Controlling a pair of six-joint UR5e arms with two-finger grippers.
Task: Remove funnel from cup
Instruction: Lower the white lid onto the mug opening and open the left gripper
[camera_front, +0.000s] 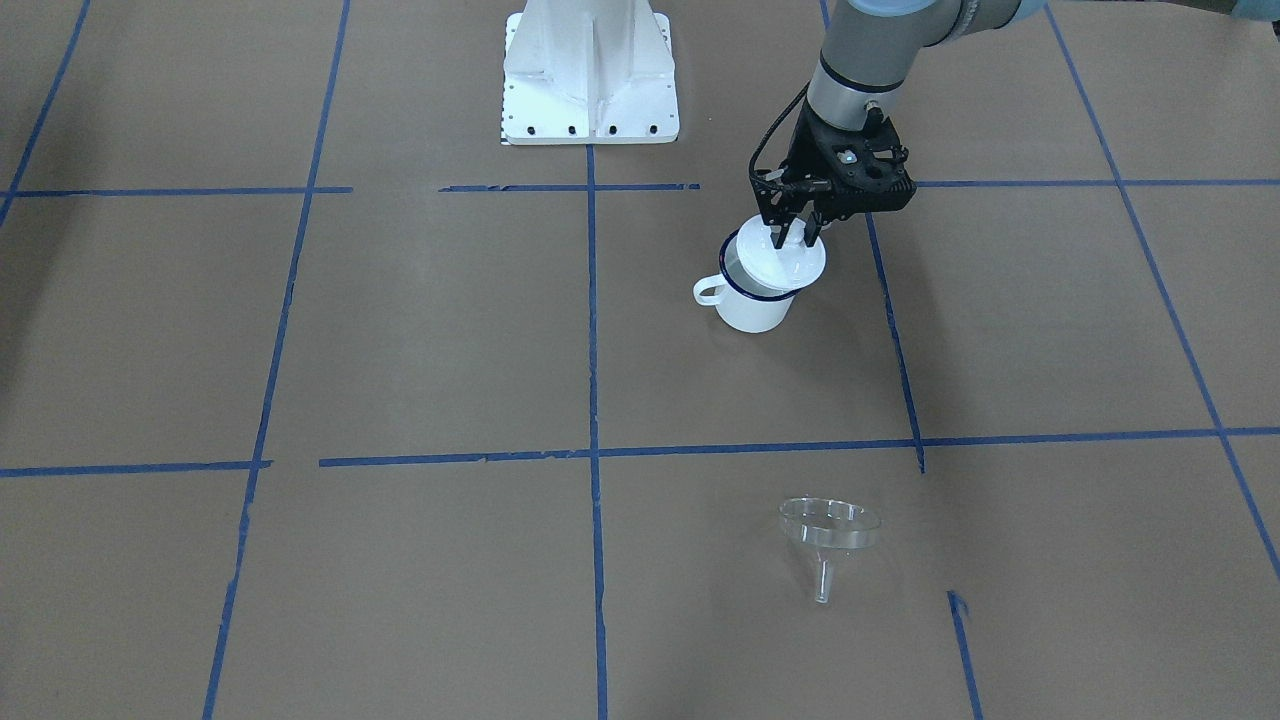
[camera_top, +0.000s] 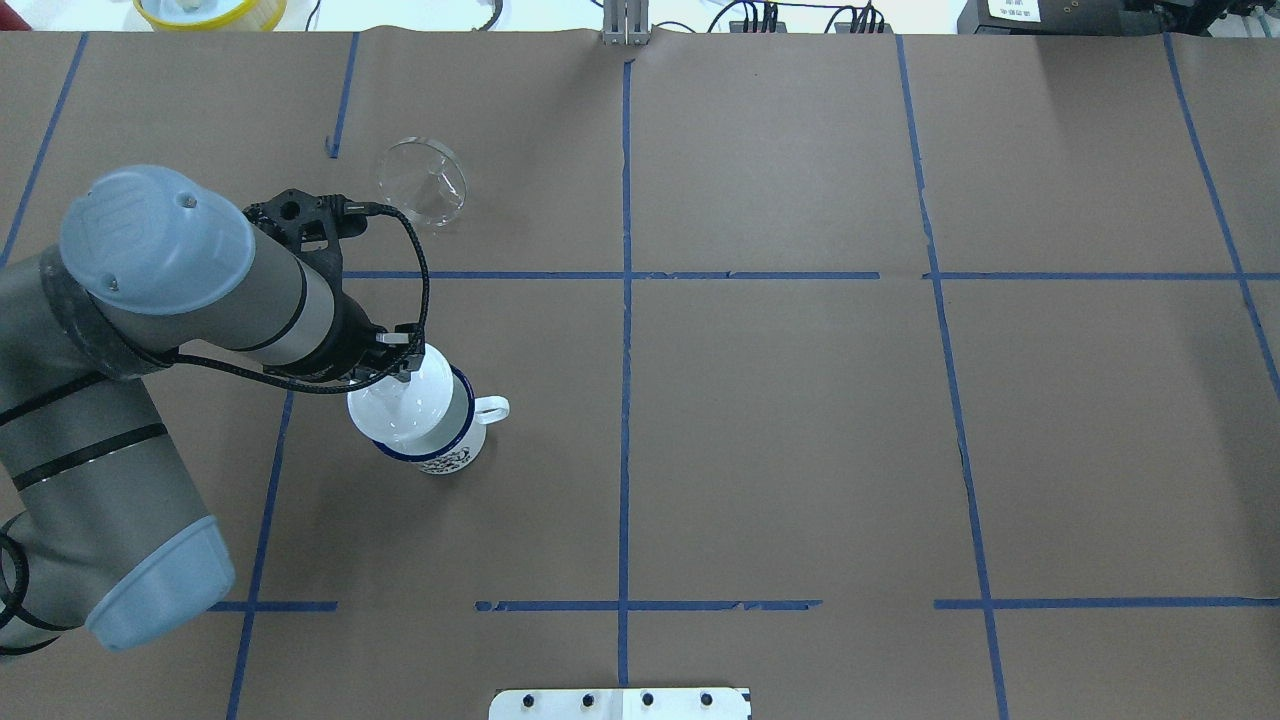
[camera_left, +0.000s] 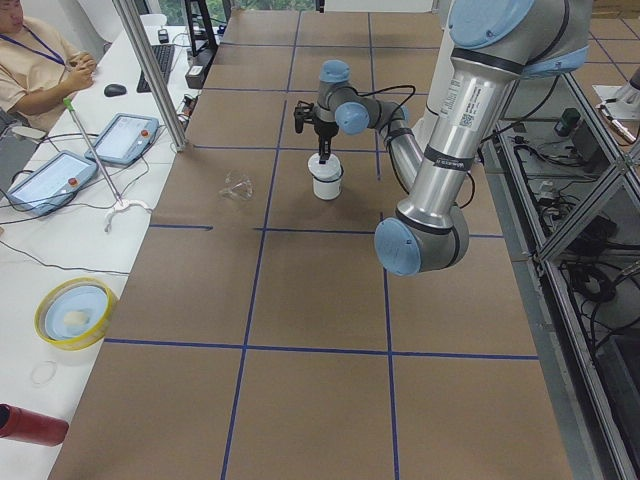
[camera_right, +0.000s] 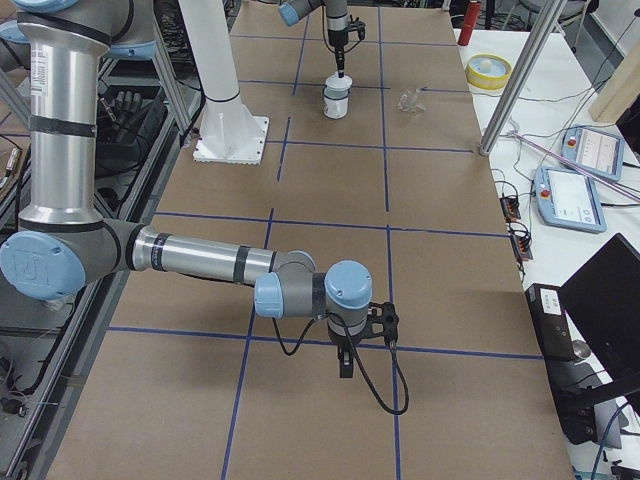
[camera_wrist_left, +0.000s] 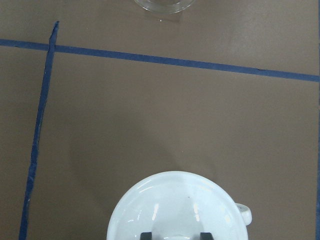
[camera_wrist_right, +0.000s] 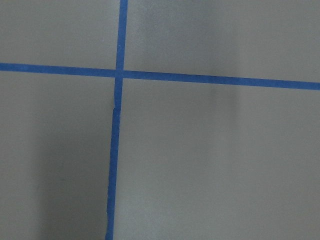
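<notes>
Toward the far edge of the worktop, on the robot's left half, the clear funnel (camera_front: 828, 535) lies on its side, stem pointing at that edge, well apart from the enamel mug (camera_front: 752, 303). Judged from this, the removal is done. The left gripper (camera_front: 800, 236) is clenched on the knob of a white lid (camera_front: 790, 264), which is held off-centre over the mug's mouth; contact with the rim cannot be told. From this claw the funnel lies straight toward the far edge, and the left arm is much the nearer. The right gripper (camera_right: 345, 370) hangs over the near right corner; its state cannot be told.
</notes>
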